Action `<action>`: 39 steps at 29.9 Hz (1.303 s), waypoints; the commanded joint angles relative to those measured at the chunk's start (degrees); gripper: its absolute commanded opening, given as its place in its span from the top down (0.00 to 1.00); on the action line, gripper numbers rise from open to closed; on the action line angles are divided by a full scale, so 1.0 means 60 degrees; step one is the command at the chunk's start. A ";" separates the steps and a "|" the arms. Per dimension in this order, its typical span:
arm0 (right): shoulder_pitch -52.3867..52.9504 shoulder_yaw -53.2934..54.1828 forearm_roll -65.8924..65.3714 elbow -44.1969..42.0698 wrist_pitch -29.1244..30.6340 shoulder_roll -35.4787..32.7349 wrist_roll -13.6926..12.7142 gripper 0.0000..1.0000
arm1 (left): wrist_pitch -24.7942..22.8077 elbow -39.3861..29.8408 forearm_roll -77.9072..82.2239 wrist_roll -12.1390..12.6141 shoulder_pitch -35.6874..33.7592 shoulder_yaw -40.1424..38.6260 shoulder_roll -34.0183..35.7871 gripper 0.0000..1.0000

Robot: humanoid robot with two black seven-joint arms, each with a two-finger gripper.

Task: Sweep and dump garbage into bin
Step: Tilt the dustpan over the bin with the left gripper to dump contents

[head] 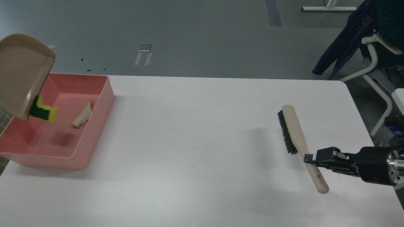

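Head view. The large shallow pink plastic bin [94, 104] with sloping sides stood at the far left of the white counter [202, 142]. Above its left edge a beige plastic dustpan [22, 69] was held steeply tipped, mouth down over the bin. The left end effector was not in view, so its state could not be reported.

The notched yellow sponge piece with dark green backing [44, 110] was at the lip of the dustpan, apparently sliding off or falling, with a soft shadow on the bin floor below it. The whitish bread-like wedge with tan crust [83, 115] was within the bin's outline; whether it was resting or also in mid-fall could not be determined.

At the right, the black right end effector [311, 157] was closed on the handle of a beige hand brush with black bristles [292, 132], gripping it partway along the handle, bristles facing left. Whether the brush touched the counter could not be told.

Assessment: both scraps appeared light. The sponge was judged soft and compressible, slightly grippy, and liable to cling to the dustpan lip; the wedge looked crumbly and fragile. Neither suited direct pinching; handling by the dustpan and brush was appropriate. The dustpan and brush appeared stiff, light plastic, best held at their handles. Dumping was judged nearly complete, with the sponge not yet settled.
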 commanded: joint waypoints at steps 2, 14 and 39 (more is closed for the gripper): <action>0.0000 0.0001 0.0000 0.0013 0.0000 0.0000 0.0001 1.00 | 0.0000 -0.0013 -0.0119 0.0001 -0.0037 0.0004 0.0006 1.00; 0.0000 0.0016 0.0000 0.0014 0.0000 0.0000 0.0001 1.00 | -0.1300 0.0573 -0.3557 0.0001 -0.0242 -0.0025 -0.0009 1.00; 0.0000 0.0001 0.0000 0.0014 0.0000 0.0000 0.0001 1.00 | -0.1847 -0.1697 -0.5878 0.3026 -0.3946 0.2153 -0.4122 1.00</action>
